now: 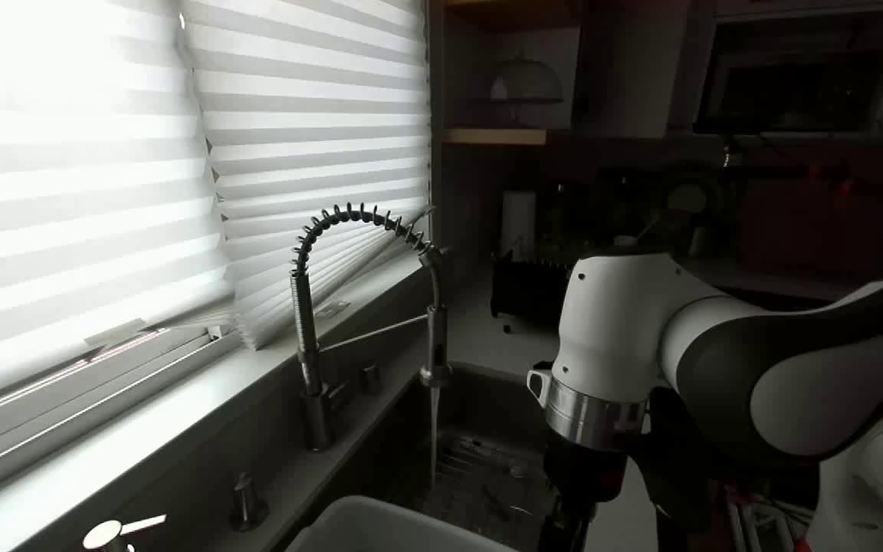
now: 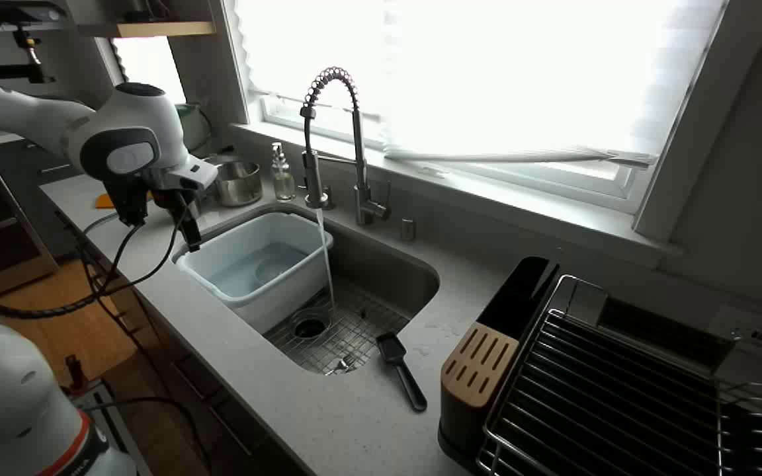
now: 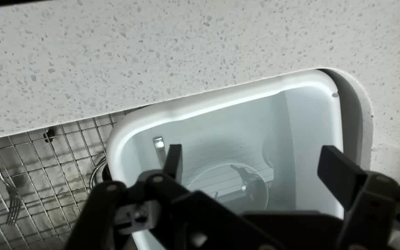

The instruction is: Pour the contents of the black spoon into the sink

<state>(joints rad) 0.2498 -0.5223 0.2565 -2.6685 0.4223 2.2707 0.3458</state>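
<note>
The black spoon [image 2: 399, 362] lies on the counter at the sink's near corner in an exterior view. Its bowl end is at the sink edge and its handle points away from the basin. Whether it holds anything is too small to tell. It is out of the wrist view. The steel sink [image 2: 387, 264] has a coil-spring faucet [image 2: 315, 175] with water running; both also show in an exterior view [image 1: 480, 399]. My gripper [image 2: 163, 228] is open and empty above the tub's end of the sink, far from the spoon. In the wrist view its fingers [image 3: 252, 156] are wide apart.
A white tub [image 2: 275, 291] with water and a silver utensil [image 3: 159, 144] sits in the sink. A fork [image 3: 13, 210] lies on the sink grid. A knife block [image 2: 480, 363] and dish rack [image 2: 606, 390] stand beside the spoon. A pot [image 2: 239, 184] and soap bottle [image 2: 282, 178] stand behind.
</note>
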